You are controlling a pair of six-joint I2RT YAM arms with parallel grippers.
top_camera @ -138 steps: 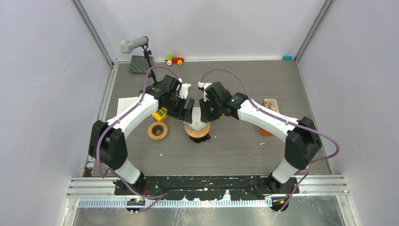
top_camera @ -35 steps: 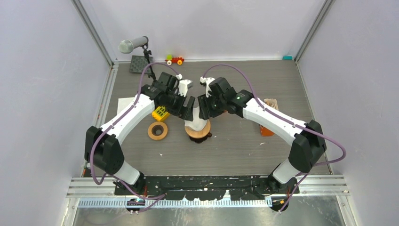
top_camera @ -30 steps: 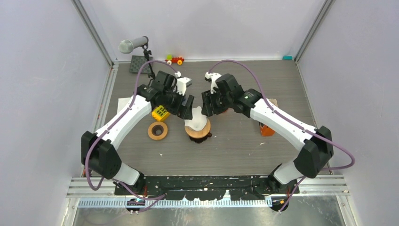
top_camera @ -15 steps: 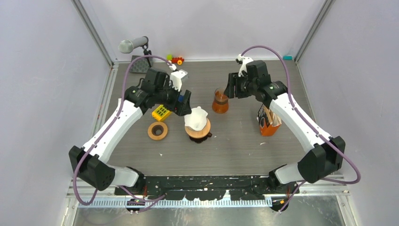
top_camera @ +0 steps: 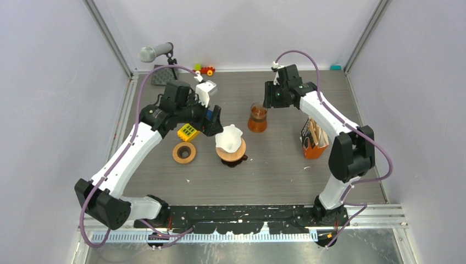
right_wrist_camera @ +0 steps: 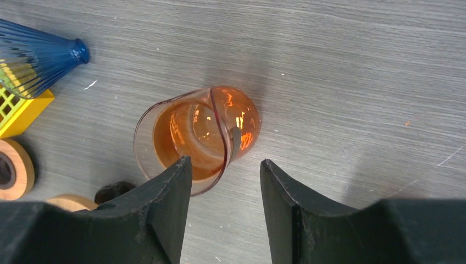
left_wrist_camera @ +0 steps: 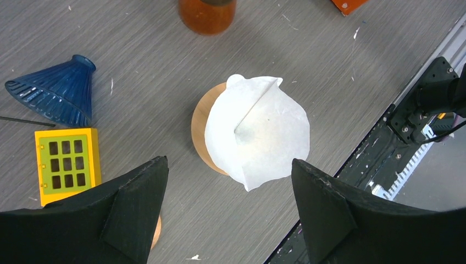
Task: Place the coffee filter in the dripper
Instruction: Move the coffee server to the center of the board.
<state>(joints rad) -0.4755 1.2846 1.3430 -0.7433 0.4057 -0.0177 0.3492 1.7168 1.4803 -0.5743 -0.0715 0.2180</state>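
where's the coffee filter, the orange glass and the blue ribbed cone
coffee filter (left_wrist_camera: 266,137): left wrist view, white paper right of the fold
orange glass (right_wrist_camera: 242,121): right wrist view, its rounded side
blue ribbed cone (left_wrist_camera: 52,93): left wrist view, its flared wall

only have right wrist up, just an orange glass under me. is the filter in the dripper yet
Observer: Yes, the left wrist view shows the white filter sitting opened in the wooden-rimmed dripper.
Operator: is left holding it
Observer: No, the left gripper hovers above it, jaws wide, touching nothing.
Operator: where's the dripper from me
Observer: In the top view it stands to the left of the right gripper, beyond the orange glass.
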